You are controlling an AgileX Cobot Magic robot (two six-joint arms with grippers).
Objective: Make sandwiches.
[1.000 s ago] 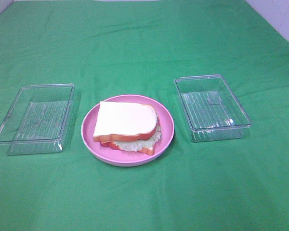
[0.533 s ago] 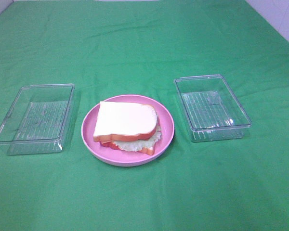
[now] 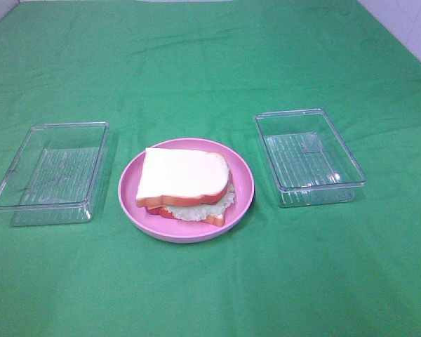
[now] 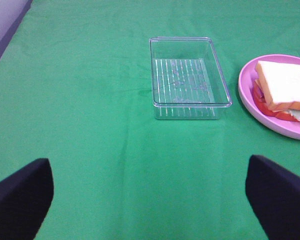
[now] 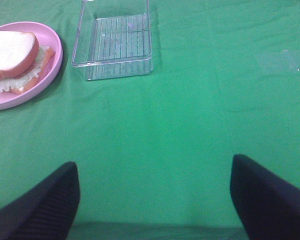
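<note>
A stacked sandwich lies on a pink round plate at the table's middle: white bread on top, pale lettuce and reddish strips showing beneath, another slice at the bottom. The left wrist view shows the sandwich and plate off to one side, the right wrist view shows the same sandwich and plate. Neither arm appears in the high view. My left gripper is open, dark fingertips wide apart over bare cloth. My right gripper is open too, holding nothing.
Two clear empty plastic boxes flank the plate: one on the left, also in the left wrist view, and one on the right, also in the right wrist view. Green cloth covers the table.
</note>
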